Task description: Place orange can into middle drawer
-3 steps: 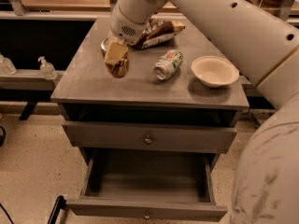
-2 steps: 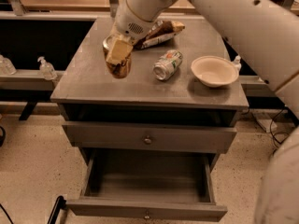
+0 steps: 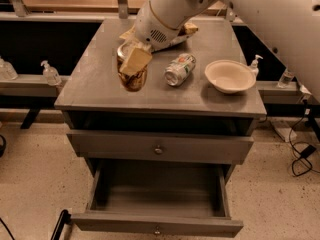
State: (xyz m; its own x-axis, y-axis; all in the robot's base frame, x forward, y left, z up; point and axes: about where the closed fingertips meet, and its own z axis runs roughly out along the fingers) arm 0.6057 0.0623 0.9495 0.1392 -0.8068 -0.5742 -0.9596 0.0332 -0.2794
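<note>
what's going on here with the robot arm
The robot's end effector grips the orange can at the left of the cabinet top. The middle drawer below stands pulled open, and the can is not in it yet. A second can lies on its side beside a bowl on top.

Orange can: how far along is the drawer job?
Done: middle drawer stands open, nothing visible inside. In hand: gripper is shut on the orange can over the left of the cabinet top. Left: lower the can into the drawer and release.
</note>
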